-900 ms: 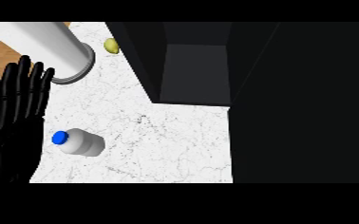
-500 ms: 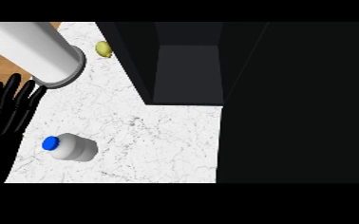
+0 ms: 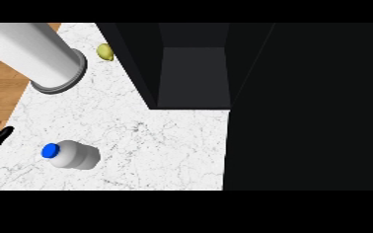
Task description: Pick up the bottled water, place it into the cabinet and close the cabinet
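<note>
The bottled water (image 3: 71,154), white with a blue cap (image 3: 50,151), stands upright on the white marble counter (image 3: 160,148) at the lower left. The dark cabinet (image 3: 193,74) stands open at the middle, with a grey inside and nothing visible in it. A white cylinder stands at the upper left. Only a black sliver of my left hand (image 3: 4,134) shows at the left edge, up and left of the bottle and apart from it. My right hand does not show.
A small yellow fruit (image 3: 105,52) lies on the counter between the white cylinder and the cabinet's left wall. A wide dark panel (image 3: 299,108) fills the right side. Wooden floor (image 3: 11,86) shows past the counter's left edge.
The black hand has slid left, almost out of view. The white cylinder has shifted left. The bottle stands a little further left and lower in the picture.
</note>
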You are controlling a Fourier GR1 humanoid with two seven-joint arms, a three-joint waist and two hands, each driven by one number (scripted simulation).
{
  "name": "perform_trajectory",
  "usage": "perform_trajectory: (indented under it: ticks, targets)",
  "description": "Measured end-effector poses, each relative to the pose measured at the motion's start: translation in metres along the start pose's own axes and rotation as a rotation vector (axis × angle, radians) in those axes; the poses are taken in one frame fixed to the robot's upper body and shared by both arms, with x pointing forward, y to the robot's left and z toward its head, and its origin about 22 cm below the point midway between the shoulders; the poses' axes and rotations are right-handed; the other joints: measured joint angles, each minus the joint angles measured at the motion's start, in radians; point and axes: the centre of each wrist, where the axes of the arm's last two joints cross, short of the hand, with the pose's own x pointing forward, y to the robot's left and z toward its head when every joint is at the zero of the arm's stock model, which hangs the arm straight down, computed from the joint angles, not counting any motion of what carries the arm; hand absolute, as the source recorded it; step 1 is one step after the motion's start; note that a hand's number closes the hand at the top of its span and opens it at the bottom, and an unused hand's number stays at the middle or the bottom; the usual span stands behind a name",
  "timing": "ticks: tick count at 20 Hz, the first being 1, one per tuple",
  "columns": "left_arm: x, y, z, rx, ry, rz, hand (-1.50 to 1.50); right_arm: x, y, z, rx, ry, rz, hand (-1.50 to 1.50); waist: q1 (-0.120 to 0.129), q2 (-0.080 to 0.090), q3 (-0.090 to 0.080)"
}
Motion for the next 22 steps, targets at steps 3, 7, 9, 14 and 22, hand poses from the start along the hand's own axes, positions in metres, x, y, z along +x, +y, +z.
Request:
perform_trajectory:
  ticks: [3,7,9,14,22]
  targets:
    - [0.009,0.008,0.02,0.008,0.026,-0.002,-1.5,0.0,-0.002,0.01,-0.003,0.027,0.011,-1.5,-0.001,0.0,0.0]
    - [0.007,0.01,0.033,0.027,0.05,-0.016,-1.5,-0.002,0.0,0.021,0.002,0.048,-0.001,-1.5,-0.004,0.001,0.0]
    - [0.008,0.014,0.038,0.032,0.064,-0.023,-1.5,-0.003,-0.001,0.025,0.003,0.055,0.004,-1.5,-0.004,0.001,0.0]
    - [-0.011,0.018,0.042,0.077,0.064,-0.031,-1.5,-0.006,0.005,0.033,0.013,0.059,-0.027,-1.5,-0.01,0.002,0.0]
    - [-0.044,0.031,0.037,0.156,0.096,-0.072,-1.5,-0.007,0.005,0.051,0.008,0.071,-0.018,-1.5,-0.02,0.002,-0.001]
